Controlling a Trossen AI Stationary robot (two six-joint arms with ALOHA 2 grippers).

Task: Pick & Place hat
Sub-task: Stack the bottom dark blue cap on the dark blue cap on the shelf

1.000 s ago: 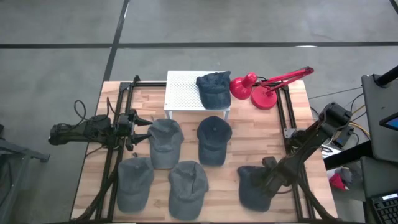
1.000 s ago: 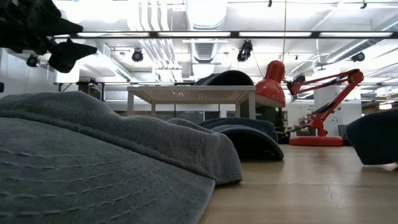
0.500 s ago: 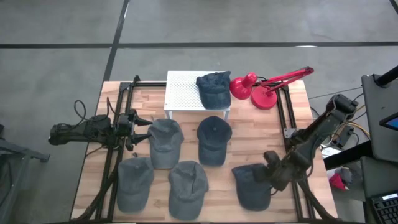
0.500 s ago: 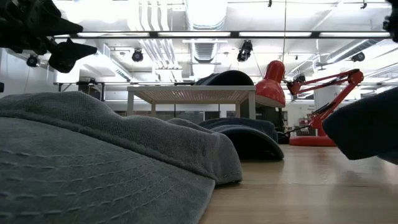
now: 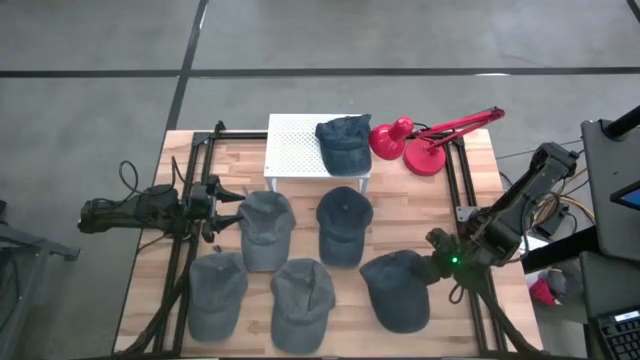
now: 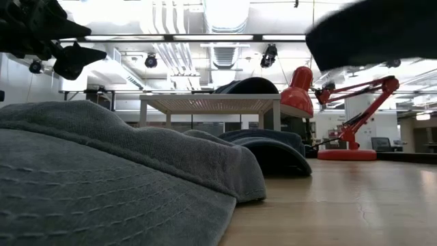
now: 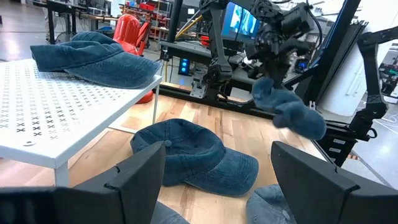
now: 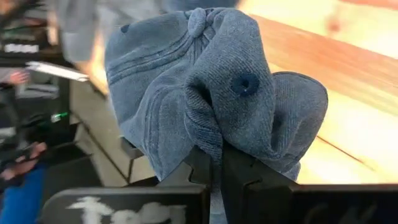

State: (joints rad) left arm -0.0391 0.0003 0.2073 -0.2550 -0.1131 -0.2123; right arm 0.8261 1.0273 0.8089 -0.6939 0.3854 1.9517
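My right gripper (image 5: pixel 432 268) is shut on a blue denim cap (image 5: pixel 395 290) above the table's near right part; the cap fills the right wrist view (image 8: pixel 211 81) and shows dark at the top of the low view (image 6: pixel 372 31). In the left wrist view the cap (image 7: pixel 289 109) hangs under the right gripper (image 7: pixel 273 68). A white perforated stand (image 5: pixel 300 150) at the far edge carries another cap (image 5: pixel 343 143) lying crown up. My left gripper (image 5: pixel 228 208) waits open at the table's left, touching nothing (image 7: pixel 217 180). My right gripper pinches a bunched fold of the cap's crown (image 8: pixel 214 140) between its two fingers (image 8: pixel 242 177), close to an eyelet (image 8: pixel 245 84). The cloth is crumpled into several layers at the pinch. The cap is lifted clear of the table and hangs slack below the gripper, brim (image 7: pixel 305 121) lowest.
Several more caps lie on the table: two in the middle (image 5: pixel 265 228) (image 5: pixel 343 225) and two at the near edge (image 5: pixel 217 293) (image 5: pixel 302 303). A red desk lamp (image 5: pixel 430 140) stands at the far right beside the stand. Black frame rails (image 5: pixel 462 190) run along both sides.
My right gripper has risen, keeping its hold on the cap and moving a little toward the table's left. The cap has come off the table at the near right and now hangs clear in the air, high in the low view.
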